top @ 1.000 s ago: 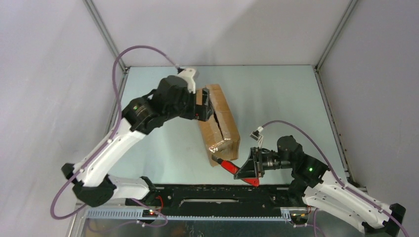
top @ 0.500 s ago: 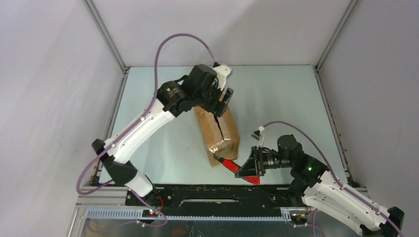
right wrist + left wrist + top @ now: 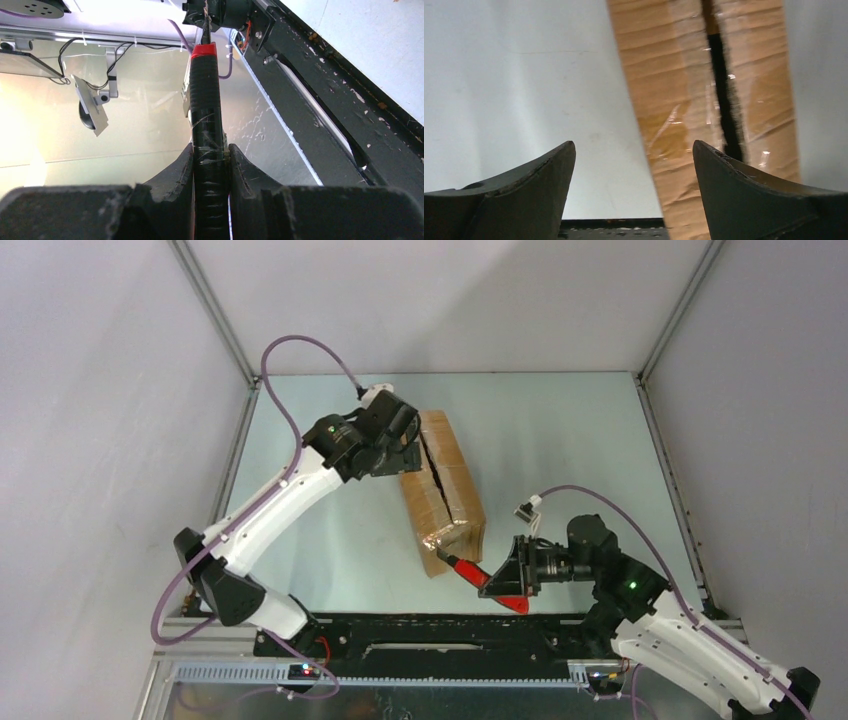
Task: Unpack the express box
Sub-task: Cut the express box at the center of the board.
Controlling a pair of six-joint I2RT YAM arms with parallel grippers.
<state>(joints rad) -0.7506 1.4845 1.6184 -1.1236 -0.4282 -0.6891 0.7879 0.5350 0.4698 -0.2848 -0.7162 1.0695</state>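
Observation:
The express box (image 3: 445, 490) is a brown taped carton lying lengthwise mid-table, its top seam (image 3: 724, 100) slit open into a dark gap. In the top view, my left gripper (image 3: 408, 447) hovers at the left side of the box's (image 3: 679, 90) far end. Its jaws are open and hold nothing, and in the left wrist view its right fingertip (image 3: 724, 170) stands over the box top. My right gripper (image 3: 497, 580) sits off the box's near corner, shut on a red-and-black cutter with a dark tip (image 3: 465, 571). The right wrist view shows the cutter (image 3: 204, 90) pinched between the fingers.
A black mounting rail (image 3: 450, 635) runs along the near table edge under both arm bases. Grey enclosure walls with metal frame posts (image 3: 215, 310) close in the table on three sides. Purple cables (image 3: 290, 350) loop off both arms.
My left arm swung over the box's far end and came back to its left side, jaws staying wide. The right arm and cutter barely moved.

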